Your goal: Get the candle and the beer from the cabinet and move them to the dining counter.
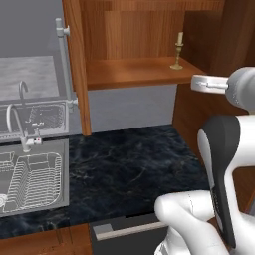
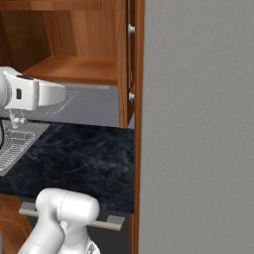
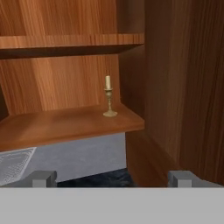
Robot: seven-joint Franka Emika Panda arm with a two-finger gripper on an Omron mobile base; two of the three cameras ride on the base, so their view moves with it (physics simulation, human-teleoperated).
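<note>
Hand view, item record: candle point(image 3: 108, 97) is standing upright on the lower shelf point(image 3: 65, 124) of the open cabinet point(image 3: 175, 87), near the shelf's right back corner, toward 12 o'clock from the claw point(image 3: 112, 178).

Claw: two fingertips point(image 3: 43, 178) are sitting wide apart with nothing between them, so it is released and empty, well short of the candle.

Beer: no bottle is showing on the shelf.

Step in hand: judged to be the approach to the candle, grasp not yet made.

Next move: calling for a straight advance toward 12 o'clock, then closing on the stem above the flared base.

Room: cabinet side wall is standing just beside the candle at 3 o'clock; upper shelf point(image 3: 70, 43) is overhanging; open shelf is lying toward 9 o'clock. Dark surface point(image 1: 129, 164) and sink point(image 1: 30, 174) are lying below.
</note>
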